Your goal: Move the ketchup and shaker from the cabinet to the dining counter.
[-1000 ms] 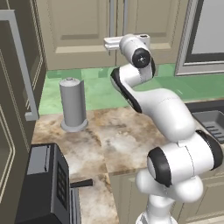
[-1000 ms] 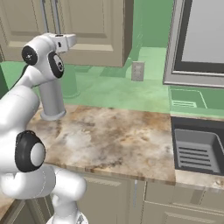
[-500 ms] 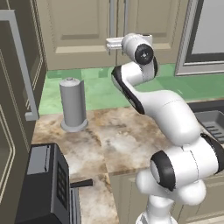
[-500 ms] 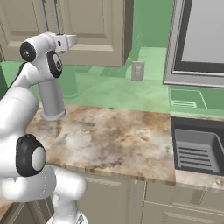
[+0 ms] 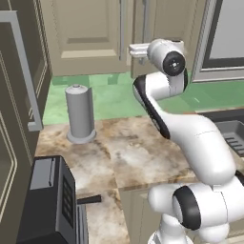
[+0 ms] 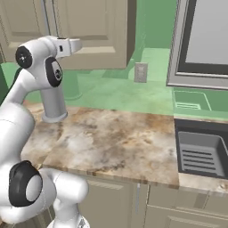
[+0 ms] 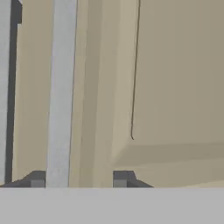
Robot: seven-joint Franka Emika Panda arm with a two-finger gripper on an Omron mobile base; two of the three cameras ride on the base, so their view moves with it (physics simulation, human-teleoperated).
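Pincer state: jaws parted to a moderate gap, nothing clamped. In the hand view the two dark fingertips stand at the bottom edge, and the vertical silver handle of the cabinet rises from just inside the left tip. The handle lies in the gap, hard against that one tip and off centre. Whether the tip touches the bar cannot be told.

Location of task items: the left cabinet door is shut and the right one only slightly open in both base views, so the ketchup and shaker are judged to be behind them. The dining counter is not at this station.

Hazards from this position:
- Off-centre closure. With the bar next to one fingertip, closing may pinch only its edge, and the bar may slip out when the door is pulled.
- Wrong bar. A second silver bar stands at the far left of the hand view, just beside the first. A sideways drift could bring the pincer against it or against the seam between the doors.
- Pull along a straight line. The door swings on a hinge, so a straight retreat may strain the grip or drag the tips off the bar.

Arm pose: in the left base view the arm rises from the base, arches over the marble counter and holds the hand level, pointing straight at the cabinet face at the height of the doors' lower edge. A grey cylinder stands on the counter, well apart to the left.
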